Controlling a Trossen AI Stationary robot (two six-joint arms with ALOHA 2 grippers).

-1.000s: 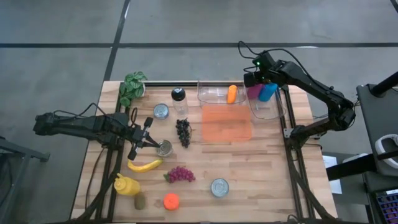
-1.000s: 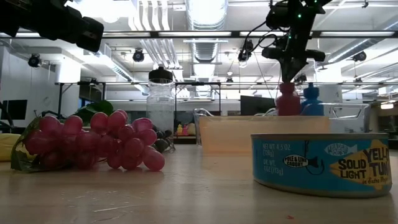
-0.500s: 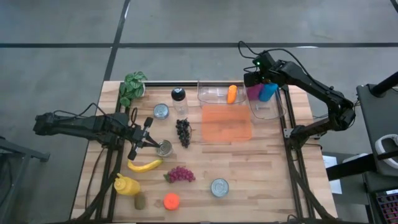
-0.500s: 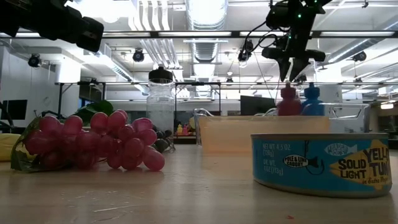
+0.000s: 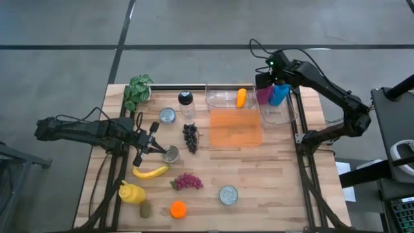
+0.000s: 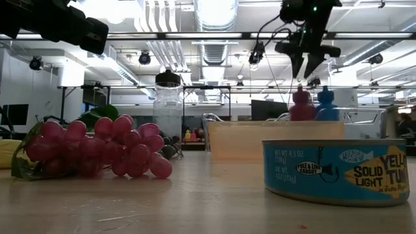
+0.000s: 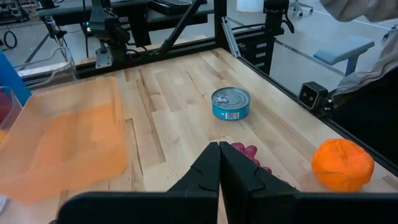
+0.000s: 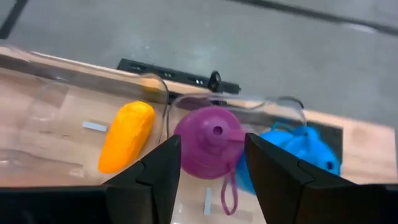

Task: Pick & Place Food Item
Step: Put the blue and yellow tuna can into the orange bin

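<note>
While my right gripper [image 5: 264, 83] hangs above the far right corner of the table [image 5: 278, 175], its two fingers stand apart with nothing between them. Directly below it sits the purple bottle [image 8: 210, 142], upright inside a clear bin [image 5: 279, 115], touching the blue bottle [image 8: 297, 148] on its right. An orange, elongated item lies in the neighbouring clear bin [image 5: 220, 97] to the left. An orange bin stands just nearer than these bins. My left gripper [image 5: 155, 146] waits at the table's left side with its fingers pressed together, empty, beside a small open can [image 5: 171, 153]. Near it lie a banana [image 5: 150, 172], dark grapes [image 5: 190, 137] and red grapes [image 6: 97, 148].
</note>
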